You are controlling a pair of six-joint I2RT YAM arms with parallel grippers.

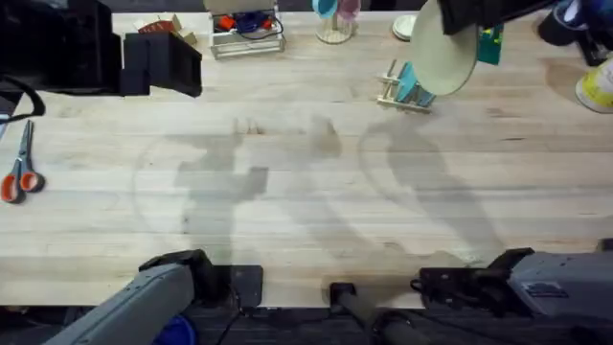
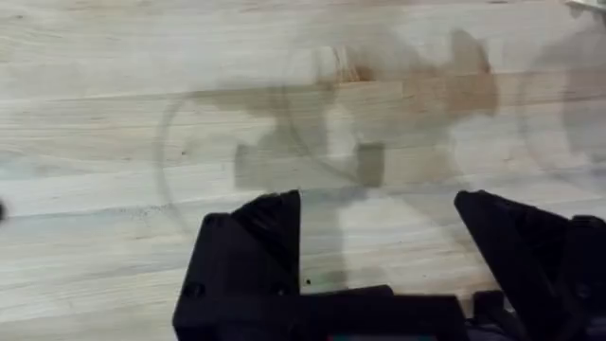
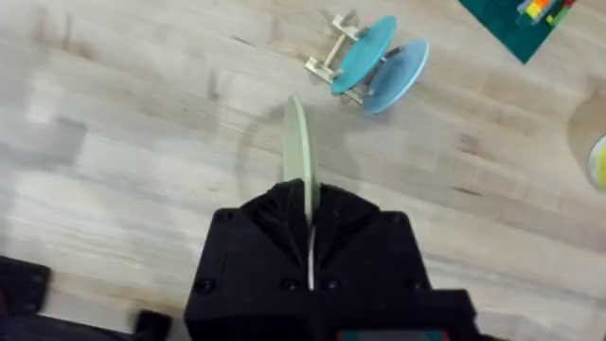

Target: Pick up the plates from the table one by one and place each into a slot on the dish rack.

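Cream-yellow plate [image 1: 443, 53] up in the air, pinched edge-on in the right gripper [image 3: 305, 213], fingers clamped tight on its rim with the disc sticking straight out between them. Hanging just above and a touch to the right of the dish rack [image 1: 391, 91] in the overhead view, not touching it as far as can be told. Little wooden rack sitting near the far edge of the table [image 1: 306, 192], already loaded with two teal-blue plates [image 3: 379, 62] leaning in its slots, pegs poking out on the side away from them. Over on the other side, well apart from the rack, left gripper [image 2: 379, 237] hanging high over bare wood, fingers spread wide, nothing between them. Orange-handled scissors [image 1: 19, 172] lying way off to the left of the rack near the table edge. Wire basket [image 1: 247, 34] with coloured bits along the far edge, left of the rack.
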